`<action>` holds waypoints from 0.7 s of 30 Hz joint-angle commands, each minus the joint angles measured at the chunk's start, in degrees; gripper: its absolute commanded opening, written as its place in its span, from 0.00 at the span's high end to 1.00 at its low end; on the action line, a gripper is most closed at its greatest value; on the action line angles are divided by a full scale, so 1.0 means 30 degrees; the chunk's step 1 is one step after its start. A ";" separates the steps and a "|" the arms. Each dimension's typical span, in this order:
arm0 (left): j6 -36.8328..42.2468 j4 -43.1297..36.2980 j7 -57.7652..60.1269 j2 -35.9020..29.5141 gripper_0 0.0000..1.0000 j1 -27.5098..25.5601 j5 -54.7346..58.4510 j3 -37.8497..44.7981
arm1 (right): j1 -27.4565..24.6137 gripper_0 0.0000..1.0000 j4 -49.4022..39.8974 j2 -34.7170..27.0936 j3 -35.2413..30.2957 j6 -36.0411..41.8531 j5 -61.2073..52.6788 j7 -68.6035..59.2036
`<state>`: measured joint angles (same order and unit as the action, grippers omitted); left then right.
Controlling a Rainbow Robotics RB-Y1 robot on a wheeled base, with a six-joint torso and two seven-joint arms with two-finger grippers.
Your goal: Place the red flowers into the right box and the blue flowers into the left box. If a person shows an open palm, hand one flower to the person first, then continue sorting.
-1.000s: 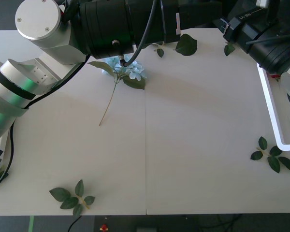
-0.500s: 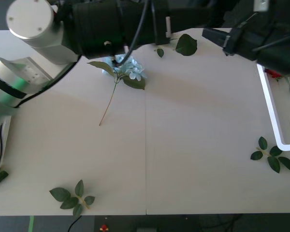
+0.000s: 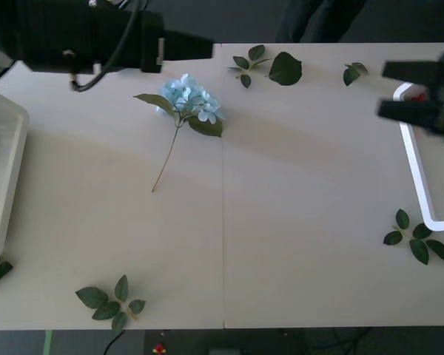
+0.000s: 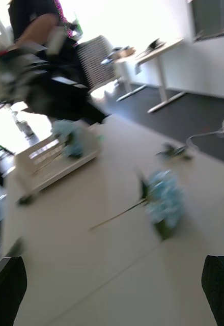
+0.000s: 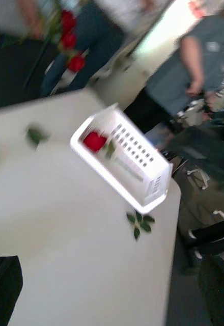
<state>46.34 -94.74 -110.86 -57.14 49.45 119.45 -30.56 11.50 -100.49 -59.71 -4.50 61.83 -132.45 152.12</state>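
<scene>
One blue flower (image 3: 191, 100) unsorted on table (image 3: 281, 222); rose (image 5: 94, 141) in right box (image 5: 142, 191); both grippers spread, empty.

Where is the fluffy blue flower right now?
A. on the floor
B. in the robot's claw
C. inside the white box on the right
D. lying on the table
D: the blue flower lies on the table with its stem flat, and no gripper touches it.
</scene>
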 commanded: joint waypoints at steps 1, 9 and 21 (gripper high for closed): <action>-0.0506 0.0116 0.2528 -0.2104 0.00 0.2646 0.0348 -0.3318 | -0.1928 0.00 -0.1895 -0.0896 -0.2600 0.1685 -0.0380 -0.1839; -0.0565 0.2138 0.5985 -0.0259 0.00 0.3232 -0.3343 -0.5134 | -0.3862 0.00 -0.4209 -0.0896 -0.4241 0.2476 -0.0849 -0.1898; 0.2658 0.6093 1.0438 0.4429 0.00 0.3144 -1.2543 -0.4021 | -0.4213 0.00 -0.5234 -0.0779 -0.4270 0.2476 -0.1698 -0.1868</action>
<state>51.46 -77.53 -78.85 -46.74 57.48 85.86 -46.04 -0.54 -114.42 -59.95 -16.06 69.09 -136.42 146.54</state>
